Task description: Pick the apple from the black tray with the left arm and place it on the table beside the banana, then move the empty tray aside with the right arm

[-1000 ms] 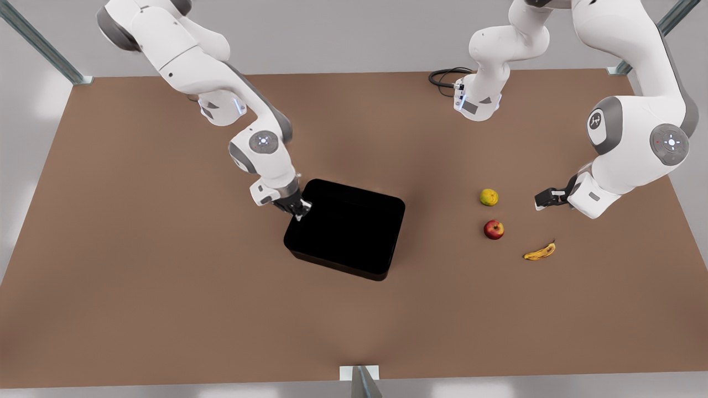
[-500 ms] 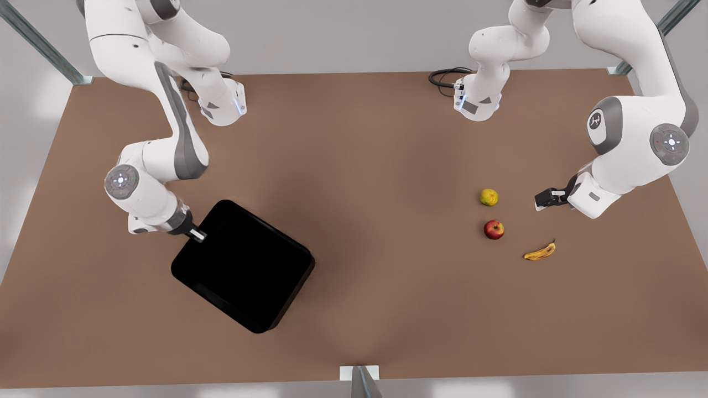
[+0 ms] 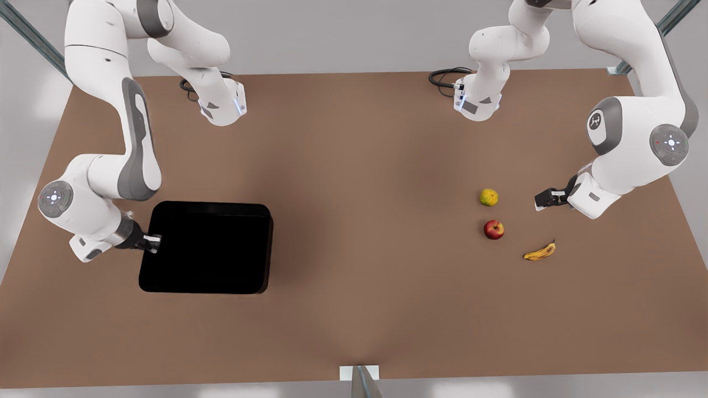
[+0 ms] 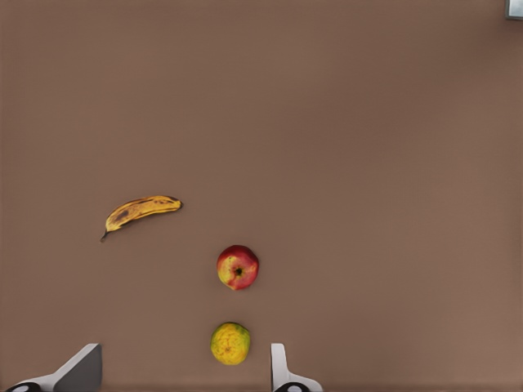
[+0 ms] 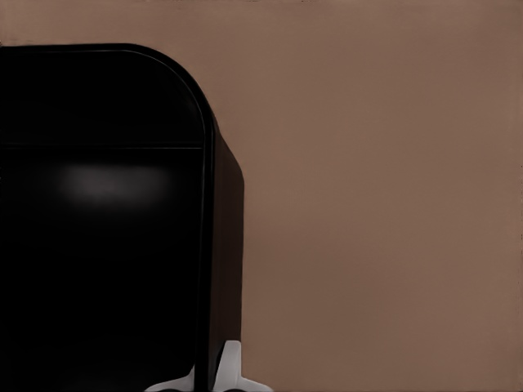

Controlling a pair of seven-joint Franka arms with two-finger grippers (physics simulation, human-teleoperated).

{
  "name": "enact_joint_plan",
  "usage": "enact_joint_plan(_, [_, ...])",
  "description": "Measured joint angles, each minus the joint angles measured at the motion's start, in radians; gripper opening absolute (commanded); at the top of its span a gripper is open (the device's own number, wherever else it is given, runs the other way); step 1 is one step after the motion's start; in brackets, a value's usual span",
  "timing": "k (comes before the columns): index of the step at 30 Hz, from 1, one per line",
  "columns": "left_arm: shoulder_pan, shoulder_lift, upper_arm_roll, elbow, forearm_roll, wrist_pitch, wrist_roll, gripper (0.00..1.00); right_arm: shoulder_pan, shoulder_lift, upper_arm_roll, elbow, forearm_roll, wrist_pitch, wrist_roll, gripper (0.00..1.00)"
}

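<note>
The red apple [image 3: 494, 229] [image 4: 238, 267] rests on the brown table, a short way from the banana [image 3: 539, 252] [image 4: 140, 209] on the front view's right. My left gripper [image 3: 545, 199] [image 4: 180, 380] hovers open above the table near these fruits, holding nothing. The black tray [image 3: 210, 205] [image 5: 204, 204] is held empty above the table at the front view's left. My right gripper [image 3: 152, 243] [image 5: 208, 377] is shut on the tray's rim at its left edge, one finger inside the wall and one outside.
A yellow-green round fruit [image 3: 489, 197] [image 4: 230, 343] sits just behind the apple. Both arm bases [image 3: 221, 108] [image 3: 475, 102] and a black cable [image 3: 445, 77] stand at the table's far edge. Bare brown table lies between the tray and the fruits.
My right gripper has lifted and carried the tray from the table's middle toward the front view's left, turning it as it went. The left arm and the fruits stayed still.
</note>
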Motion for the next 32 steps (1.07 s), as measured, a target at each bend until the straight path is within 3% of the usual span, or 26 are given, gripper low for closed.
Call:
enact_joint_plan(12, [0.0,0.0,0.0,0.0,0.0,0.001,0.0,1.0,0.0,0.21,-0.091,0.162,0.0,0.0,-0.464,0.02])
enact_joint_plan(13, [0.0,0.0,0.0,0.0,0.0,0.001,0.0,1.0,0.0,0.22,-0.092,0.17,0.0,0.0,-0.49,0.08])
enact_joint_plan(14, [0.0,0.0,0.0,0.0,0.0,0.001,0.0,1.0,0.0,0.225,-0.092,0.174,-0.003,0.001,-0.513,0.25])
enact_joint_plan(16, [0.0,0.0,0.0,0.0,0.0,0.001,0.001,1.0,0.001,0.228,-0.092,0.179,-0.01,0.002,-0.552,0.96])
enact_joint_plan(17, [0.0,0.0,0.0,0.0,0.0,0.001,0.001,1.0,0.001,0.227,-0.092,0.18,-0.012,0.003,-0.568,1.0])
enact_joint_plan(20, [0.0,0.0,0.0,0.0,0.0,0.001,0.001,1.0,0.003,0.205,-0.09,0.194,-0.019,0.003,-0.605,1.0])
enact_joint_plan(28, [-0.003,0.021,-0.003,0.034,0.003,0.004,0.013,1.0,0.037,-0.105,-0.005,0.202,-0.055,-0.201,-0.53,1.0])
enact_joint_plan(32, [-0.003,0.023,-0.003,0.035,0.008,0.009,0.024,1.0,0.051,-0.117,0.026,0.198,-0.106,-0.304,-0.425,1.0])
